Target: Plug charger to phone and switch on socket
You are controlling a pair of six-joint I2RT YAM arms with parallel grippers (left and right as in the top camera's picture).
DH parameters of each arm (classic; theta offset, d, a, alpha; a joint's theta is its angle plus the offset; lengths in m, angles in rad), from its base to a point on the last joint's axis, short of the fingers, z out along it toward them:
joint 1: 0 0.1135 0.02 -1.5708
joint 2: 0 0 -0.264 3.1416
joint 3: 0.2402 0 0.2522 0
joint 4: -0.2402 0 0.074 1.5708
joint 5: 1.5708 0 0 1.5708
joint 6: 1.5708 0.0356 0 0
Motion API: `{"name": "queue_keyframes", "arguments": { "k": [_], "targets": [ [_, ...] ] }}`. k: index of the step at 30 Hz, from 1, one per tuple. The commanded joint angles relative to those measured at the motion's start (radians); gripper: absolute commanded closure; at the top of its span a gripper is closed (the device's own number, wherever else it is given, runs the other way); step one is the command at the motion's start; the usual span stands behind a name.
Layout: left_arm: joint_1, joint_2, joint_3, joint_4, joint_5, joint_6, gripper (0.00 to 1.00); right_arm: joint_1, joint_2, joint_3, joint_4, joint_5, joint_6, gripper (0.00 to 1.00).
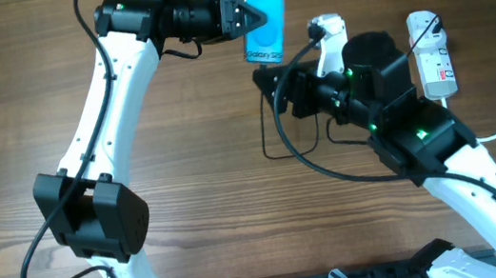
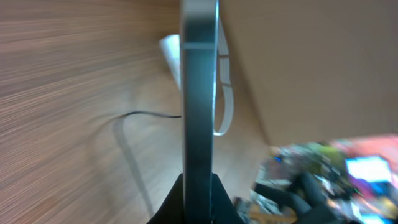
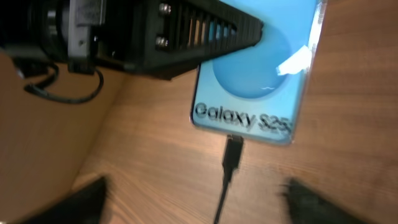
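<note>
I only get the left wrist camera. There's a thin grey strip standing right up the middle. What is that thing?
Observer: That's the phone, turned edge-on to you. The right wrist view shows its face, a turquoise screen that reads "Galaxy S25".
Operator: Ooh! Is the wire plugged into it? I can't see the bottom of it.
Observer: In the right wrist view the charger has its small black plug tip right up against the middle of the phone's bottom edge. It looks plugged in, though I can't tell how deep it sits.
</note>
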Motion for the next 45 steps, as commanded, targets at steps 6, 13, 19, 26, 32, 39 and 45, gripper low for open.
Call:
{"name": "queue_keyframes", "arguments": {
  "k": [6,13,19,26,32,39,45],
  "targets": [
    [-0.010,0.020,-0.002,-0.212,-0.297,-0.003,0.96,-0.001,-0.044,0.025,-0.249,0.011,0.011,0.00],
    [-0.023,0.124,-0.099,-0.203,-0.368,-0.128,0.96,0.000,-0.044,0.023,-0.421,-0.037,0.029,0.00],
    [-0.029,0.190,-0.171,-0.141,-0.351,-0.124,0.96,0.000,-0.043,0.020,-0.475,-0.043,0.028,0.00],
    [-0.051,0.232,-0.214,-0.089,-0.288,-0.121,0.90,0.000,-0.024,0.016,-0.475,-0.043,0.029,0.00],
    [-0.081,0.245,-0.214,-0.081,-0.292,-0.093,0.94,0.000,0.001,0.016,-0.474,-0.069,0.037,0.04],
    [-0.113,0.265,-0.214,-0.069,-0.382,-0.095,0.91,0.000,0.014,0.016,-0.481,-0.085,0.036,0.04],
    [-0.111,0.301,-0.214,-0.051,-0.384,-0.094,0.92,0.000,0.014,0.016,-0.502,-0.085,0.036,0.04]
  ]
}}
